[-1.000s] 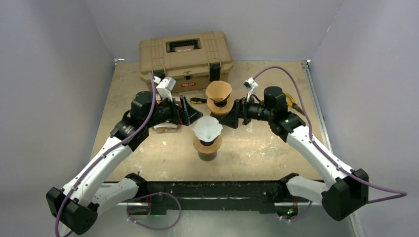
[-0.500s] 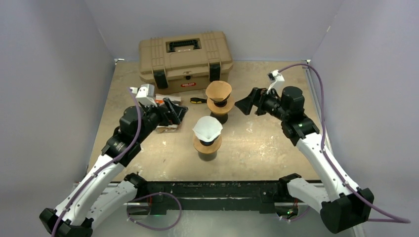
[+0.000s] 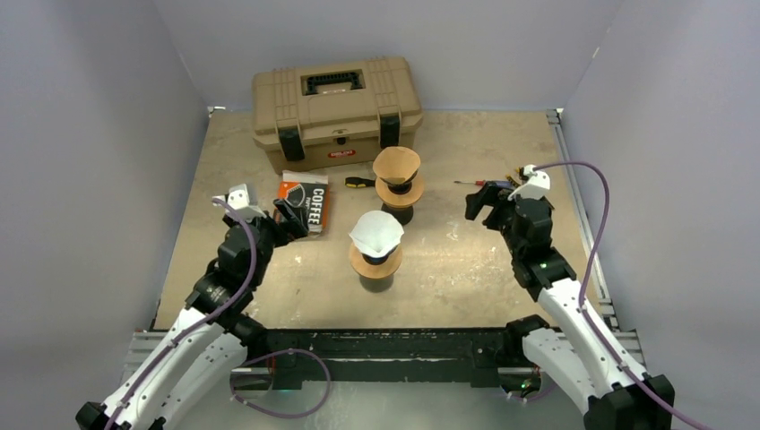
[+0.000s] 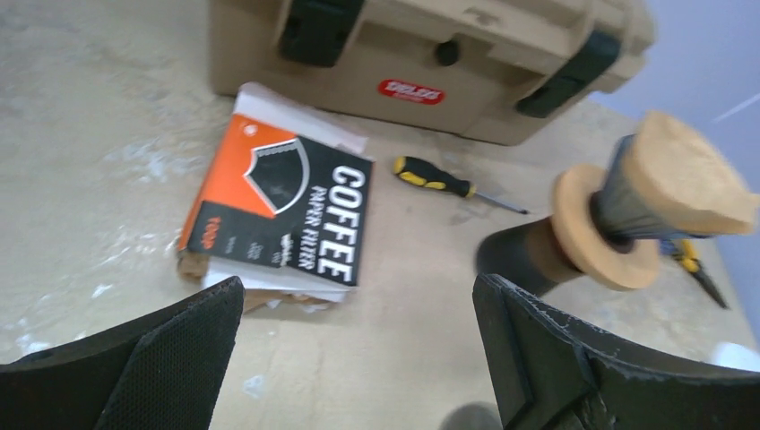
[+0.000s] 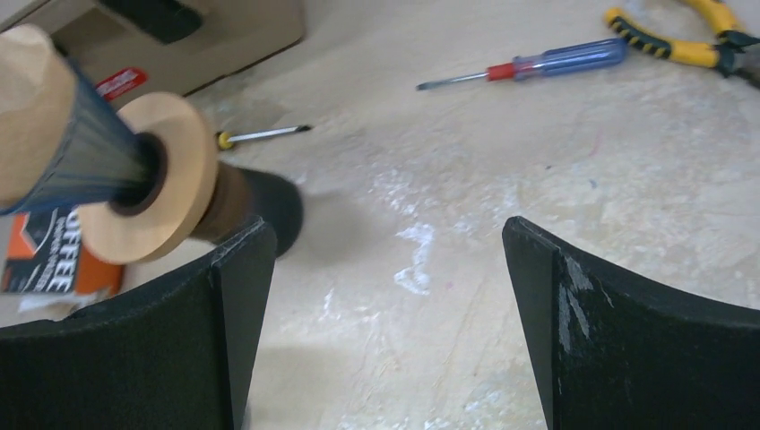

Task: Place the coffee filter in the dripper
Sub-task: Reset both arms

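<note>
Already got white filter [image 3: 376, 231] seated in near dripper [image 3: 375, 265]; seeing left gripper [image 4: 357, 291] and right gripper [image 5: 387, 228] both spread wide, clamped on nothing.

I am looking down between the black fingers of the right gripper [image 5: 385, 228], which are standing wide apart over the scuffed beige tabletop [image 5: 466, 269]. At left, a dark ribbed dripper with a round wooden collar [image 5: 148, 188] is carrying a brown paper filter [image 5: 31, 98]. A blue-handled screwdriver [image 5: 556, 61] is lying beyond.

even soft light, wrist cams blurry — mild
</note>
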`<action>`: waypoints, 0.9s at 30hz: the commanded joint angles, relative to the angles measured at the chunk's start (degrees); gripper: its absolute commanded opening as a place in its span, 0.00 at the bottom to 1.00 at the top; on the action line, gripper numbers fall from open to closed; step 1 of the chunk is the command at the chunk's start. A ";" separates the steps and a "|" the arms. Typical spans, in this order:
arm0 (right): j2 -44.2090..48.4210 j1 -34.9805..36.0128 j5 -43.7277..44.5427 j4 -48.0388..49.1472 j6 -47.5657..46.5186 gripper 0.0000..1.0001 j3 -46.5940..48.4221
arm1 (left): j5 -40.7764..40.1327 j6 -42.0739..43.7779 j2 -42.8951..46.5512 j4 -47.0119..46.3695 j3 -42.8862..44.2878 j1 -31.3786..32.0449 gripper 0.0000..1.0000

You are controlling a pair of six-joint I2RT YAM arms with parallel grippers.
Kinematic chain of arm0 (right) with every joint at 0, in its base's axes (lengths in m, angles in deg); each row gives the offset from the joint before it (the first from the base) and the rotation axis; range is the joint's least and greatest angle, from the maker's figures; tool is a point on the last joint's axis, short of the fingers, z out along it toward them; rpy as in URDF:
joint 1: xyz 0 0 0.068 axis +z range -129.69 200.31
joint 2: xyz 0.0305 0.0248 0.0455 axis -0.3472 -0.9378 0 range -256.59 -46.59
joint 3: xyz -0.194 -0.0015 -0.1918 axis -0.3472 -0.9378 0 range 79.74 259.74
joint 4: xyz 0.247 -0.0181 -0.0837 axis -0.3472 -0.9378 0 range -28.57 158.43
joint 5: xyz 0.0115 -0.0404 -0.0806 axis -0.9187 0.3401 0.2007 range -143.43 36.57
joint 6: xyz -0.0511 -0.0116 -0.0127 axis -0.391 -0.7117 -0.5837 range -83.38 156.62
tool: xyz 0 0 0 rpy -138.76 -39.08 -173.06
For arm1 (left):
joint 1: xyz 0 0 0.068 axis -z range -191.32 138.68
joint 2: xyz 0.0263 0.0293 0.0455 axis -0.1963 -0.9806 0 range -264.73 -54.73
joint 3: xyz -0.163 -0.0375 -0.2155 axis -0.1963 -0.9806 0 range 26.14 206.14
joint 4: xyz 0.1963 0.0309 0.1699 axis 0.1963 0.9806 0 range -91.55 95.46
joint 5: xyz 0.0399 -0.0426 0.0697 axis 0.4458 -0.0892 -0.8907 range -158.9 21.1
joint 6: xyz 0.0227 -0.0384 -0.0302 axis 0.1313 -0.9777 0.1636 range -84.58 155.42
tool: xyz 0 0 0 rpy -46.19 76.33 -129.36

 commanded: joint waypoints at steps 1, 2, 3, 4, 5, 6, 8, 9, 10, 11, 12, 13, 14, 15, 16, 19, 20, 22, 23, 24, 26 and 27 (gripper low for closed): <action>0.67 -0.21 11.72 8.73 -0.47 0.99 -2.96 | -8.87 4.03 0.01 -7.68 -6.45 -0.32 0.99; 0.57 -0.21 14.08 10.83 -0.51 0.99 -4.14 | -10.29 5.27 -0.60 -9.84 -8.70 -0.32 1.00; 0.43 -0.21 16.29 12.86 -0.43 0.99 -5.42 | -12.27 6.10 -1.28 -12.21 -10.48 -0.36 1.00; 0.15 -0.21 18.24 14.24 -0.39 0.99 -6.19 | -14.06 6.68 -1.99 -15.16 -12.05 -0.32 0.99; -0.51 -0.21 19.66 16.04 -0.77 0.99 -6.83 | -15.70 7.57 -2.71 -18.22 -13.60 -0.31 1.00; -1.12 -0.21 20.48 17.95 -1.55 0.99 -7.45 | -17.21 8.65 -3.46 -21.10 -15.14 -0.33 1.00; -2.69 -0.21 22.29 21.70 -2.21 0.99 -8.58 | -20.36 10.19 -5.10 -26.15 -17.56 -0.36 1.00; -3.40 -0.21 22.71 24.20 -3.68 0.99 -9.41 | -22.09 11.32 -6.00 -28.72 -18.57 -0.31 1.00; -4.00 -0.21 23.23 27.82 -5.80 0.99 -10.75 | -23.59 13.60 -7.01 -32.30 -20.06 -0.35 1.00; -4.45 -0.21 24.23 31.96 -8.09 0.99 -12.47 | -25.92 16.00 -8.44 -36.42 -21.52 -0.36 1.00; -4.75 -0.21 25.10 36.53 -10.57 0.99 -14.50 | -28.31 19.16 -9.80 -40.93 -23.30 -0.36 0.99; -4.99 -0.21 25.42 41.99 -13.63 0.99 -17.02 | -31.04 19.17 -11.30 -43.74 -23.77 -0.36 0.99; -5.40 -0.21 25.45 47.26 -15.66 0.99 -19.61 | -30.67 20.50 -12.40 -44.56 -23.60 -0.48 1.00; -5.99 -0.26 25.21 52.51 -16.87 0.99 -21.96 | -29.31 24.17 -13.66 -48.50 -24.36 -0.60 1.00; -6.96 -0.25 25.09 56.66 -17.45 0.99 -24.36 | -27.77 27.04 -15.13 -52.52 -25.40 -0.62 0.99; -12.84 -0.30 24.88 65.43 -19.20 0.99 -25.64 | -25.92 32.94 -21.91 -64.99 -28.03 -1.49 1.00; -15.43 -0.37 25.06 67.52 -19.66 0.99 -25.47 | -24.81 34.26 -24.15 -67.05 -28.24 -2.03 1.00; -20.68 -0.58 25.00 73.02 -20.72 0.99 -25.05 | -21.75 35.68 -28.85 -70.70 -28.51 -3.67 1.00; -23.37 -0.85 25.21 76.45 -21.36 0.99 -25.00 | -19.64 35.60 -31.10 -72.93 -29.02 -4.92 1.00; -27.28 -1.18 25.52 80.33 -22.93 0.99 -24.88 | -17.25 35.15 -34.27 -75.38 -29.48 -6.37 1.00; -31.13 -1.46 24.54 84.33 -26.29 0.99 -23.71 | -11.41 36.15 -39.24 -81.99 -29.76 -9.93 1.00; -32.55 -2.04 23.62 85.20 -27.00 0.99 -23.11 | -8.24 38.31 -40.84 -82.97 -29.39 -10.20 1.00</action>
